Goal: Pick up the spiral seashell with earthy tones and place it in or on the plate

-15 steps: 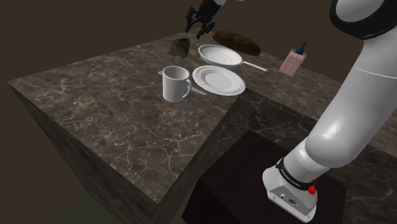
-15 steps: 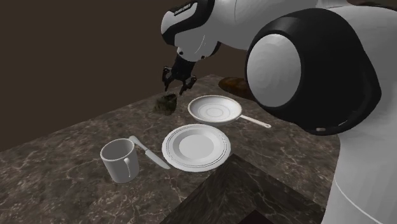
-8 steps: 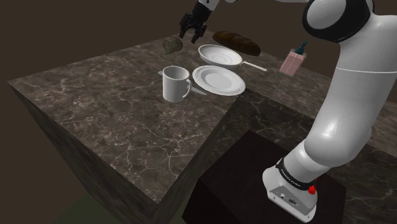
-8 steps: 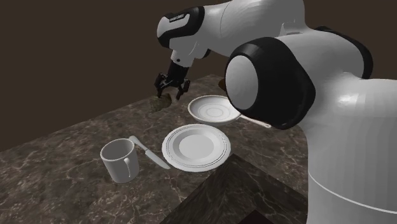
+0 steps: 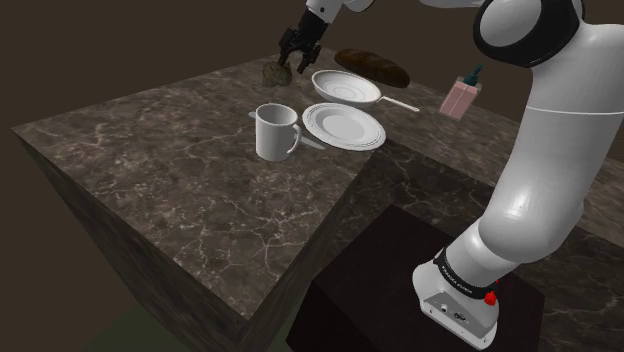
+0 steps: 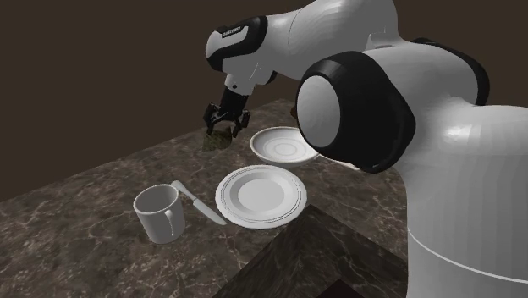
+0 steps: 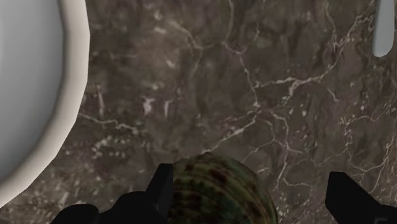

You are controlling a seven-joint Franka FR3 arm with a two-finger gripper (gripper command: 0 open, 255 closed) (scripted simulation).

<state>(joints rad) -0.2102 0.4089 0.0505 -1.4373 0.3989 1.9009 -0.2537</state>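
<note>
Brown-green shell (image 7: 216, 191) sits on marble counter (image 5: 180, 170) between wide-apart gripper (image 7: 251, 179) fingers, not clasped; plate (image 5: 343, 126) at shell's 4 o'clock, shoulder view.

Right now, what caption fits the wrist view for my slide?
Open gripper straddling a brown-green seashell on the dark marbled counter, a white dish nearby.

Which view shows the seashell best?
The wrist view: the seashell lies close up inside the open gripper, its mottled brown-green ribbing plain. The shoulder view shows it small and far, beside the pan. In the second exterior view the gripper partly covers it.
</note>
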